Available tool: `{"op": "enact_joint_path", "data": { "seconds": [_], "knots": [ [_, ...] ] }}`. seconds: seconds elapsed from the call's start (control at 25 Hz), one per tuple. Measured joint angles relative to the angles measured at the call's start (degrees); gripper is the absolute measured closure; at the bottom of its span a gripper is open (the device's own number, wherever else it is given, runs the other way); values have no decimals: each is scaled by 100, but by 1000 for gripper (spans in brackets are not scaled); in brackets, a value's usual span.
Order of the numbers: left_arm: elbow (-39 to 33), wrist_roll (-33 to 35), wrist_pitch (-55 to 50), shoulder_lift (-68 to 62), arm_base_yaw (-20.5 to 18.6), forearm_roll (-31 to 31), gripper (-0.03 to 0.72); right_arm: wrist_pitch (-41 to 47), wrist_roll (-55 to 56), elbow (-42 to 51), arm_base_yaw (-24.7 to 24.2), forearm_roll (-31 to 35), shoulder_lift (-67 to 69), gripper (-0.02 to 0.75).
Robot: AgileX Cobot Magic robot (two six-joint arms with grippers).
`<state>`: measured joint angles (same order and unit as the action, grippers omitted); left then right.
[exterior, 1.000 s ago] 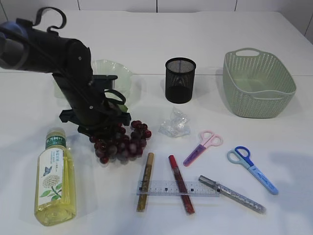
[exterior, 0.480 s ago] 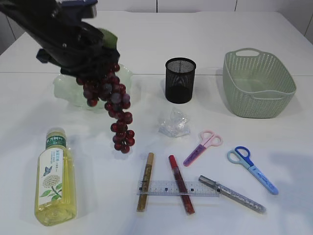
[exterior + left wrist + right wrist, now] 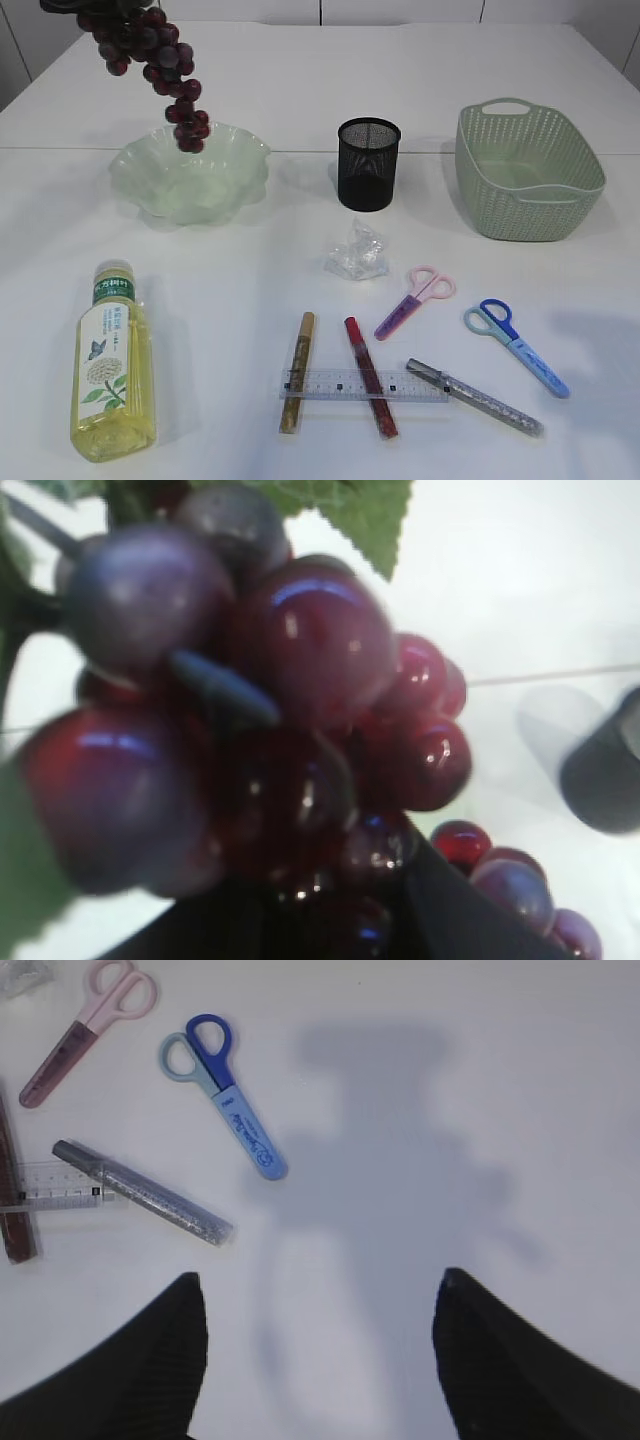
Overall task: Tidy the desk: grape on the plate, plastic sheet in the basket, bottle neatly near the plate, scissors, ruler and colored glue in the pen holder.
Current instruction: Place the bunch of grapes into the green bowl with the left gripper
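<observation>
Left gripper: only its dark lower edge visible in the exterior view, at the top-left corner. A bunch of dark red plastic grapes [image 3: 150,55] hangs down from that corner, clear of the desk [image 3: 300,80], lowest berries in front of the far rim of the pale green scalloped glass plate [image 3: 190,180]. Left wrist view is filled by the grapes [image 3: 250,730] at close range, blurred, with a green leaf [image 3: 365,515] above; a dark part sits under the bunch, but the gripper's grip cannot be made out.

Right gripper [image 3: 320,1360]: jaws spread wide, nothing between them, hovering above bare desk. Ahead and to its left lie blue-handled scissors in a light blue sheath [image 3: 225,1095], then pink-handled scissors with a purple sheath [image 3: 85,1030], a silver glitter glue pen [image 3: 140,1192], and at the frame edge the end of a clear plastic ruler [image 3: 45,1182].

Exterior view, rest of layout: black mesh pen holder [image 3: 368,163] upright at desk centre; green woven plastic basket [image 3: 527,170] right of it. Crumpled clear plastic sheet [image 3: 357,252] in front of the holder. Ruler lies across a gold glue pen [image 3: 297,370] and a red glue pen [image 3: 371,377]. Yellow drink bottle with green cap [image 3: 112,362] lies on its side, front left, well apart from the plate.
</observation>
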<state>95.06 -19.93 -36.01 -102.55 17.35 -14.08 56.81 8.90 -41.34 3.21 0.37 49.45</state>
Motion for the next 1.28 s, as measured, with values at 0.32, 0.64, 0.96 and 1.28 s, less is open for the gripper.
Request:
{"op": "enact_joint_path", "data": {
  "seconds": [0.32,0.64,0.96,1.28],
  "knots": [
    [5,-45,782,-789,-358,-67,508,0,0,0,0,5,0,189],
    [5,-58,1729,-1855,-358,-80,503,0,0,0,0,5,0,189],
    [18,-58,1537,-2142,-358,-80,134,-40,0,0,0,14,0,189],
    [27,-58,1398,-1865,-358,-80,54,-74,0,0,0,14,0,189]
  ]
}}
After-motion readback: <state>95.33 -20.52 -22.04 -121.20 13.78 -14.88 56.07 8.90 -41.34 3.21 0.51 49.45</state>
